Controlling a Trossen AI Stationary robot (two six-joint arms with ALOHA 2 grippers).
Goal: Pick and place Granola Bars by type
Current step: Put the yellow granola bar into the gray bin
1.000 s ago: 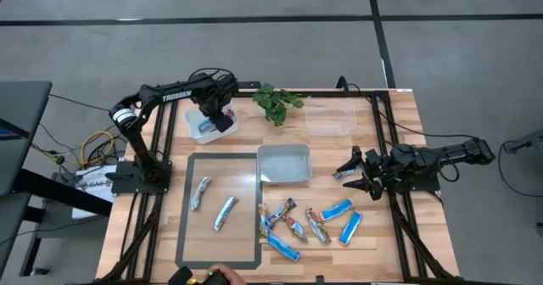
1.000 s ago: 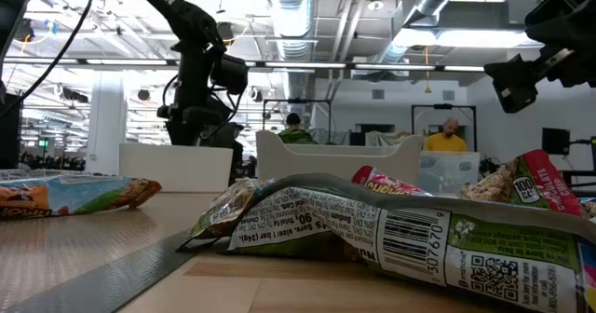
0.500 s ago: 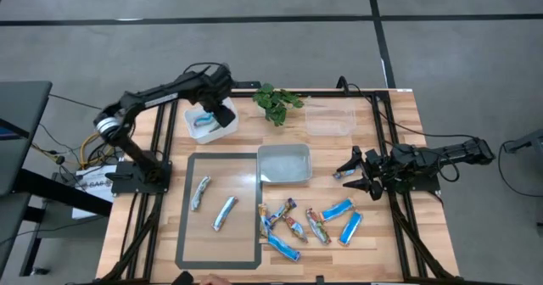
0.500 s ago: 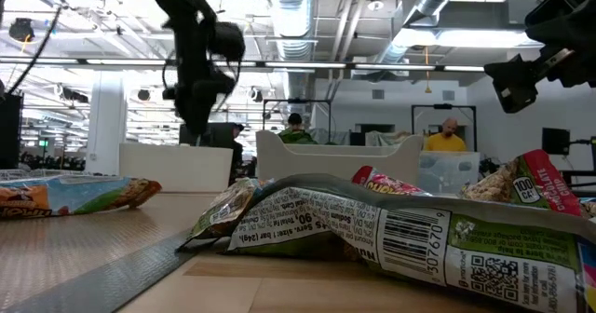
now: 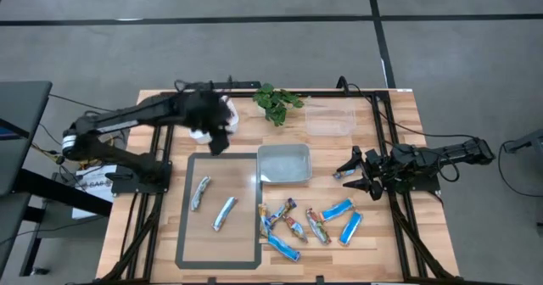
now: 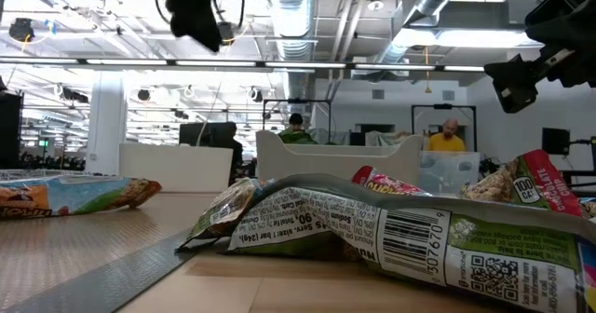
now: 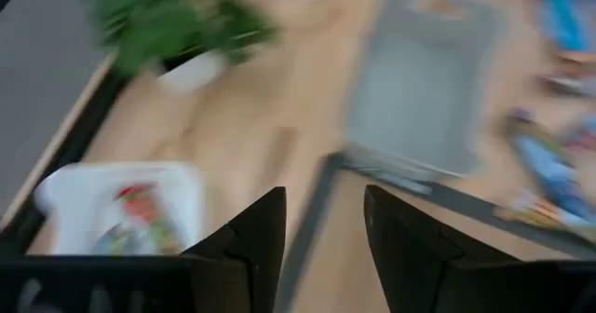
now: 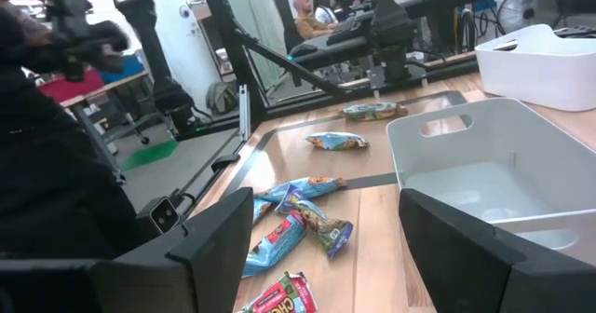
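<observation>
Two silver bars (image 5: 213, 202) left on the mat look light, crinkly, slippery; best pinched mid-length. Left end effector (image 7: 321, 248) is spread empty; right end effector (image 8: 317, 234) is parted too.

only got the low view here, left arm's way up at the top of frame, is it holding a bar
Observer: No. The left wrist view shows the left gripper open, with nothing between its fingers.
Operator: where is it over the table
Observer: Seen from above, it hangs between the white bin and the far edge of the grey mat.
Operator: and the right arm
Observer: The right gripper waits open beside the grey bin.
</observation>
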